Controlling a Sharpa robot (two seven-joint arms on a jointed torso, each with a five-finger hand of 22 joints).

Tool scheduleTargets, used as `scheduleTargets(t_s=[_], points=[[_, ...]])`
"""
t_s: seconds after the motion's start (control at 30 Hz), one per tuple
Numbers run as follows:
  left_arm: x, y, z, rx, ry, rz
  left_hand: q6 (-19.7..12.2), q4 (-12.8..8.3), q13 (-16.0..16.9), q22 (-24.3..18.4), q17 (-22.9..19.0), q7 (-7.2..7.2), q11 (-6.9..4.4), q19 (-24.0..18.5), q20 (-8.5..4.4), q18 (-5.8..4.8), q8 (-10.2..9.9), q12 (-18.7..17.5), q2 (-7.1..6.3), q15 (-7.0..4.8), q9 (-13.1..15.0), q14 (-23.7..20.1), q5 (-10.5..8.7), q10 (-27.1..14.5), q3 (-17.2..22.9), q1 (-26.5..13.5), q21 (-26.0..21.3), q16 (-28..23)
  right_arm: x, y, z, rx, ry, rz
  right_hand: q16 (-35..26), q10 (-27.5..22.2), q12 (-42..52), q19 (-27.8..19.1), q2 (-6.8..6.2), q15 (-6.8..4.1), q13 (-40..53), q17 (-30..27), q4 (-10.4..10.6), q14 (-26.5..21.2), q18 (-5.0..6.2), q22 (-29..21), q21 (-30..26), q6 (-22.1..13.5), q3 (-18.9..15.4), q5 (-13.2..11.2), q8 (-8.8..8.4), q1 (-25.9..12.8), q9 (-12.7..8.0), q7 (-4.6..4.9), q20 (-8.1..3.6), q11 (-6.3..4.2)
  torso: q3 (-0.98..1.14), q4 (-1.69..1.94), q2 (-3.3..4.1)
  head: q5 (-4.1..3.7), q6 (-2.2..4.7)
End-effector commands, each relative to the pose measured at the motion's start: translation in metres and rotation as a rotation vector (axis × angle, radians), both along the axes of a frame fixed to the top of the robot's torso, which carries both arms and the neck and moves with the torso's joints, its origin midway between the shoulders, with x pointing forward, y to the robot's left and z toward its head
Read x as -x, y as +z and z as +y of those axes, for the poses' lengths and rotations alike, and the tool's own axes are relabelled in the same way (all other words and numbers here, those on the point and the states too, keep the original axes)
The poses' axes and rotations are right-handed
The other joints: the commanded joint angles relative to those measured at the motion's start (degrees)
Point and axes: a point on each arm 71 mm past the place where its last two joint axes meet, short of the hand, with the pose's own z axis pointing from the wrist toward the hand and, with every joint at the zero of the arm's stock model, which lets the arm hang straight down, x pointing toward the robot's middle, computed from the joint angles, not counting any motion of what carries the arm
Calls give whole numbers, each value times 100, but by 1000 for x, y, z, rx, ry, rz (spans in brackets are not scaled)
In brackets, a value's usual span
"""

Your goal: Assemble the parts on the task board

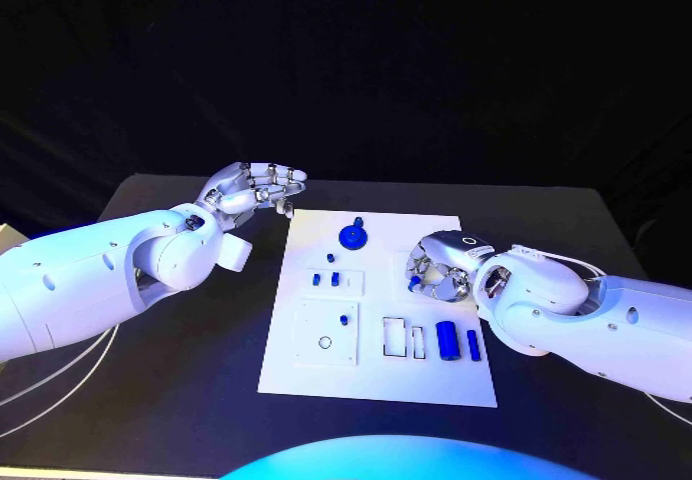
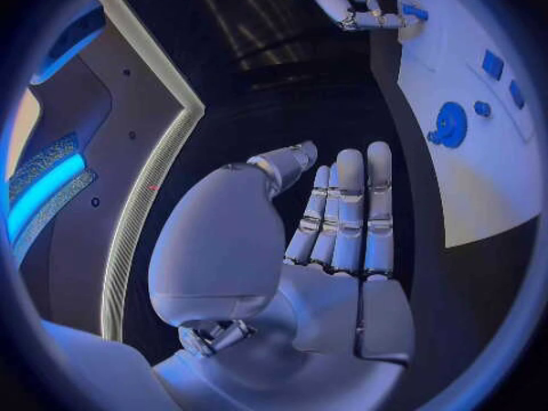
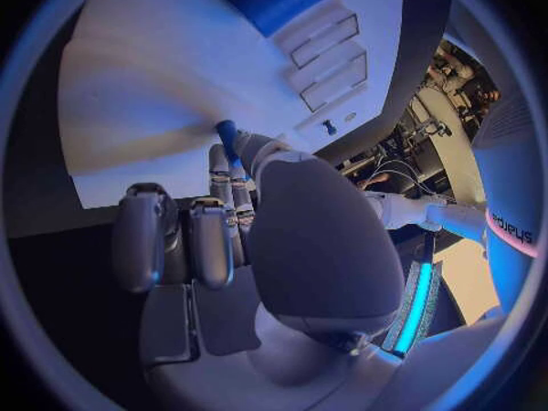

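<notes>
The board [image 1: 378, 375] lies in the middle of the black counter [image 1: 159, 400]. The right hand [image 1: 433, 270] is over the board's right side and pinches a small blue part [image 3: 226, 135] between thumb and fingers. The left hand [image 1: 257, 187] hovers beside the board's far left corner, fingers straight and close together, holding nothing. A round blue part [image 1: 353, 236] stands near the board's far edge, and two blue cylinders [image 1: 459, 342] lie near the right edge.

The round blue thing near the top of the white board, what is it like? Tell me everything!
The round blue part is a flat, dark blue disc with a small blue piece at its far side, plastic by its look. It sits at the far end of the task board, near the middle. Neither hand touches it. The left wrist view shows a hole in its middle.
</notes>
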Motion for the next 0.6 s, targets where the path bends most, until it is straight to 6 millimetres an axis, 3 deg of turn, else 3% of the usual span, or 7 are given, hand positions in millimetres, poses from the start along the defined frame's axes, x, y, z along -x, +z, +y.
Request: scheduleTargets(t_s=[0.03, 0.6], points=[[1, 1, -2, 7, -17, -2, -22, -24, -5, 9, -10, -2, -7, -12, 24, 83, 18, -27, 15, 21, -9, -29, 18, -34, -14, 23, 34, -25, 1, -3, -1, 24, -5, 4, 32, 115, -17, 237, 120, -32, 18, 6, 12, 292, -63, 941, 32, 38, 49, -3, 22, 5, 45, 3, -50, -60, 2, -1, -2, -4, -1], [0, 0, -1, 6, -13, -2, -23, -26, -7, 9, -10, 0, -7, -13, 25, 83, 20, -26, 15, 20, -9, -30, 18, -34, -14, 24, 35, -25, 4, 5, -3, -77, -39, -29, 38, 188, -83, 265, 103, -36, 40, 13, 15, 295, -84, 992, 147, 9, 151, 31, 71, -155, 141, -10, -55, -66, -1, 2, -11, -30, 0]])
